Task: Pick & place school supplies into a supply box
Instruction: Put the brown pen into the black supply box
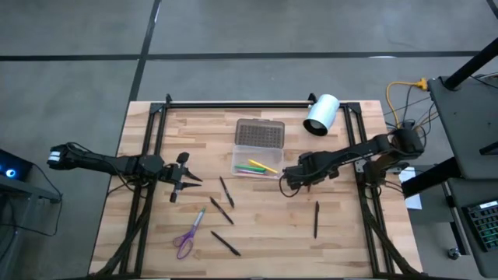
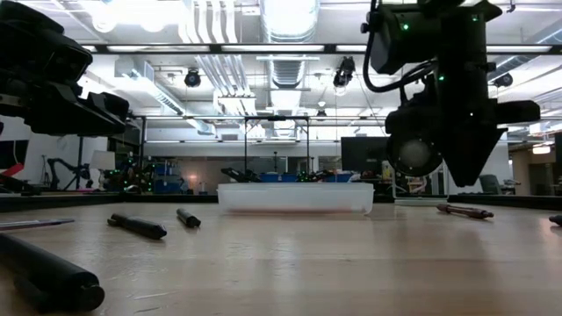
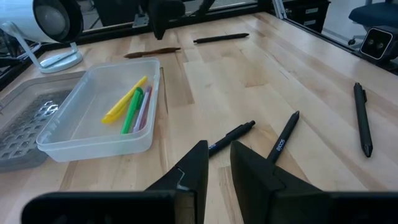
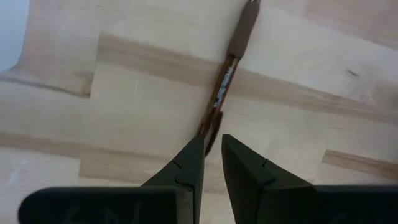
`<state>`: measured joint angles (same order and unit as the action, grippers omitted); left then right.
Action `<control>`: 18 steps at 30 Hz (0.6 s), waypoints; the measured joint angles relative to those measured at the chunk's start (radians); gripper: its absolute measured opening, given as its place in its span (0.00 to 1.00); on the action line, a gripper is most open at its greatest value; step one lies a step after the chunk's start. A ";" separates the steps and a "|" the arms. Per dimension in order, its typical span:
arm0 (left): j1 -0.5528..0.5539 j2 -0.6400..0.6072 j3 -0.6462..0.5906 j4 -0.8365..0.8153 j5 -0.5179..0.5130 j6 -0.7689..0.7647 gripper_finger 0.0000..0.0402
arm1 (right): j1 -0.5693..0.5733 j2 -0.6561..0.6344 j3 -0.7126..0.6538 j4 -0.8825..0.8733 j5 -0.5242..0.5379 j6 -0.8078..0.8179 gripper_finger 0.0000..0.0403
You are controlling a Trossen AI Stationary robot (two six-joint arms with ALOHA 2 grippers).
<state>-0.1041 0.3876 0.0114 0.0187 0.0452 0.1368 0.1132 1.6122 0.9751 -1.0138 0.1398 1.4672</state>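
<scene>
From above, you've got the supply box (image 1: pixel 257 162) open mid-table, lid folded back, with a yellow and a green pen already inside. Your right gripper (image 1: pixel 289 183) sits just off the box's right end; the left gripper (image 1: pixel 180 187) waits over on the left side, near the black pens (image 1: pixel 226 191) and the purple scissors (image 1: pixel 187 236).

Low view: the right gripper (image 2: pixel 467 180) hangs just above the table beside the tray, and the brown pen (image 2: pixel 464 211) lies flat close by.

Left wrist: those fingers (image 3: pixel 191 177) stand slightly apart, nothing between them.

Right wrist: here's your target. The brown pen (image 4: pixel 227 68) runs straight away from the fingertips, its near end just in the narrow gap, but the fingers (image 4: pixel 188 165) aren't clamped on it. I'd widen the jaws first, move forward toward the pen's middle, come down square across it, then close.
</scene>
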 joint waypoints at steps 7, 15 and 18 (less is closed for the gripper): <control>0.000 0.000 0.000 0.000 0.000 0.000 0.13 | -0.021 -0.015 -0.028 0.010 0.017 -0.001 0.12; 0.000 0.000 0.000 0.000 0.000 0.000 0.13 | -0.056 -0.015 -0.033 0.026 0.021 -0.003 0.12; 0.000 0.000 0.000 0.000 0.000 0.000 0.13 | -0.058 -0.015 -0.036 0.027 0.037 -0.018 0.12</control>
<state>-0.1043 0.3878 0.0113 0.0185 0.0453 0.1368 0.0549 1.5967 0.9393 -0.9870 0.1766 1.4495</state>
